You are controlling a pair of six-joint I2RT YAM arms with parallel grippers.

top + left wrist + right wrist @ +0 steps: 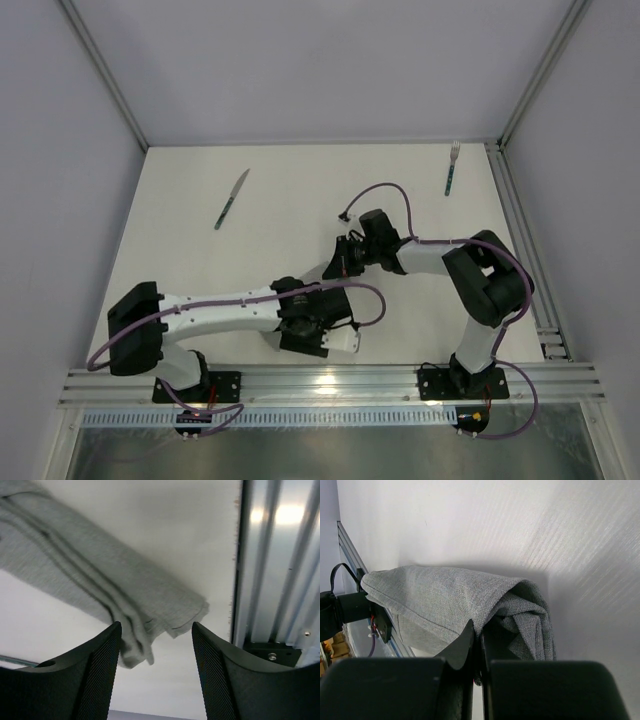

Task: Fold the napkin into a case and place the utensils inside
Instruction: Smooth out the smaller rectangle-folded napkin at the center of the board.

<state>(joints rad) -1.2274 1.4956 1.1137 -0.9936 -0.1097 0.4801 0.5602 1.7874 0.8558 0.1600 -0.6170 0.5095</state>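
The plain light-grey fabric napkin [95, 575] lay folded in a long strip by the white table's [300, 190] near edge. One end was pinched in the closed right gripper [477, 635], and the left gripper [156, 630] was open about the other. Folding looked to be the step in hand, and the next move likely called for drawing the pinched end over squarely. No writing was legible.

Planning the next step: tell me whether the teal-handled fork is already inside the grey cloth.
No, the silver-tined, teal-handled fork lies bare on the white table, at its far right corner.

folded napkin [100, 585], open left hand [156, 645]
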